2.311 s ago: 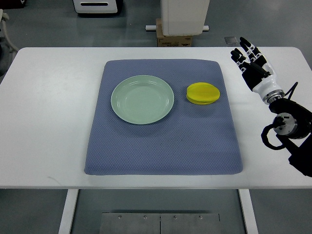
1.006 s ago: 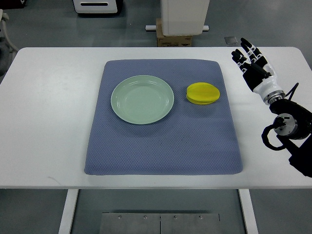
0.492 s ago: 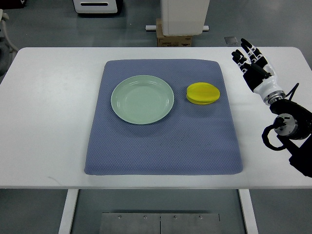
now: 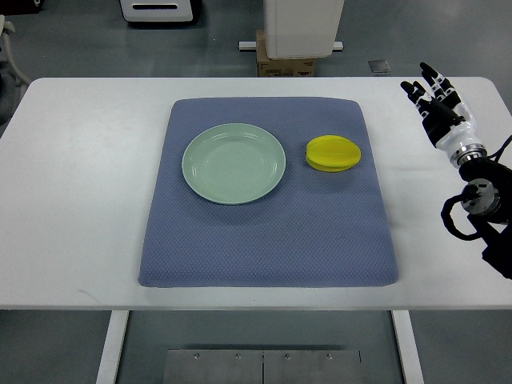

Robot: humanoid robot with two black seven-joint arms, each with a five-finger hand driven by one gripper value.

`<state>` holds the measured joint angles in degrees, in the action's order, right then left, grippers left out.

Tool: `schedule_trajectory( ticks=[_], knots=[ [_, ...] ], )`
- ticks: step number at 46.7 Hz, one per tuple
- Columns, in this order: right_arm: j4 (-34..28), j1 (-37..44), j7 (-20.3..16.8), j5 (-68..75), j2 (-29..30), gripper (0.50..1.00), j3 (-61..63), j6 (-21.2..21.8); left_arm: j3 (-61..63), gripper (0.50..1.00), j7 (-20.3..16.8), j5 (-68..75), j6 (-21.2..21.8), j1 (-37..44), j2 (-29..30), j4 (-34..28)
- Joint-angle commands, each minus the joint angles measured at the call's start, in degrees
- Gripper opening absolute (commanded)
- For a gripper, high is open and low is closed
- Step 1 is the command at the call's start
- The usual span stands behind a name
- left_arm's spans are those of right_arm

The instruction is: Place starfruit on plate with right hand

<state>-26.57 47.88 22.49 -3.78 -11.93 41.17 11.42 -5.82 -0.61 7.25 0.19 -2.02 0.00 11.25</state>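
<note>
Lying flat across the middle of the white table [image 4: 80,192], a blue-grey mat [image 4: 264,240] with a fine woven texture and rounded corners carries both task things. Beyond the table's far edge, on the grey floor, stand a white boxy unit [image 4: 302,24] and a small cardboard box [image 4: 276,64] beneath it. Nothing sits between the fruit and the dish. The plate [image 4: 234,163] is round, pale green and glossy, with a shallow raised rim, and holds nothing. Just right of it, apart from its rim, the starfruit [image 4: 333,154] rests on the mat: bright yellow, smooth, a flattened oval with ridged lobes. Well to the right, over bare tabletop near the far right corner, the right hand [image 4: 442,108] hovers with its black-and-white fingers [image 4: 432,80] spread and pointing away from the robot, gripping nothing; its white wrist and black cabled forearm run off the right edge.
</note>
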Motion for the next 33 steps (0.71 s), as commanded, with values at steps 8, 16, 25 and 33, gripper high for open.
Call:
schedule_trajectory(
  ticks=[8, 16, 25, 33],
  knots=[
    [0.3, 0.0, 0.1, 0.0, 0.0, 1.000, -0.1, -2.4, 0.0, 1.000, 0.0, 0.0, 0.0, 0.0, 0.0, 0.0],
    [1.0, 0.4, 0.5, 0.0, -0.1, 1.000, -0.1, -2.5, -0.1, 1.000, 0.0, 0.0, 0.0, 0.0, 0.0, 0.0],
    [0.7, 1.4, 0.7, -0.1, -0.2, 1.000, -0.7, -1.6, -0.1, 1.000, 0.0, 0.0, 0.0, 0.0, 0.0, 0.0],
    [-0.2, 3.1, 1.9, -0.5, -0.1, 1.000, -1.6, -0.7, 0.0, 1.000, 0.0, 0.0, 0.0, 0.0, 0.0, 0.0]
  ],
)
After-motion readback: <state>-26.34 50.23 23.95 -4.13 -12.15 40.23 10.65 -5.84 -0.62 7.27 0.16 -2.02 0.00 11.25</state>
